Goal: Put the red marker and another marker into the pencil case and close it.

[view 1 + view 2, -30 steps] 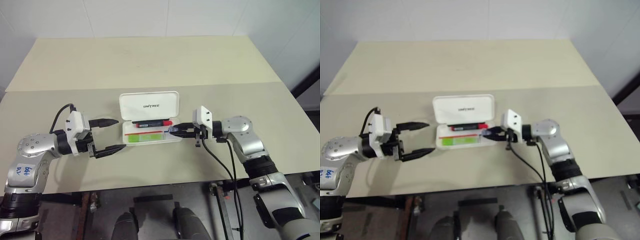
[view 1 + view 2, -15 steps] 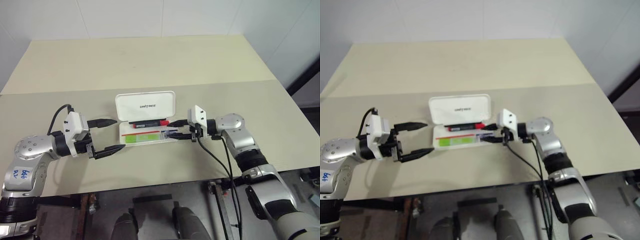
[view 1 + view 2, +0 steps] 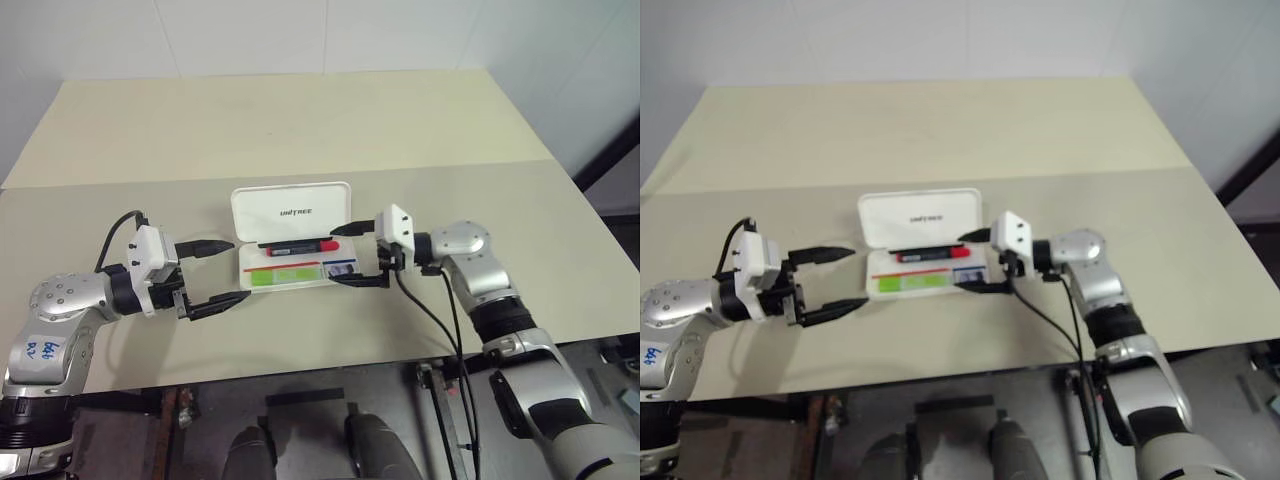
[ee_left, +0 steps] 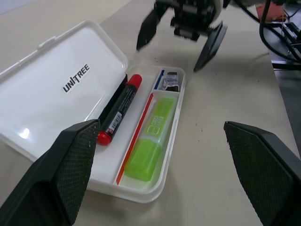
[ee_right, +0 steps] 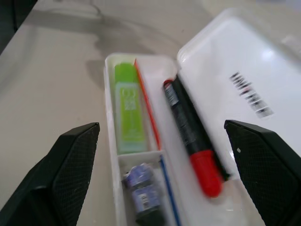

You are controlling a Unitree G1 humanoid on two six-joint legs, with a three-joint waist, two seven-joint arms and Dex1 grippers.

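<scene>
Both markers lie inside the open pencil case (image 3: 300, 268): the red marker (image 4: 120, 109) by the hinge, the green highlighter (image 4: 151, 139) in front. Both grippers' jaws are spread, left gripper (image 3: 215, 272) and right gripper (image 3: 345, 254) flanking it. Loading looks done; next, probably draw both arms back.

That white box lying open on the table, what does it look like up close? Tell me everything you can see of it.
The white, glossy plastic-looking pencil case with rounded corners lies open on the beige table, its hinged lid folded back flat, with dark "UNITREE" lettering inside. The shallow tray has thin red and blue stripes. In it lie a black marker with a red cap along the hinge side, a light-green highlighter along the other side, and a small dark purplish object at one end. Neither gripper touches it.
</scene>
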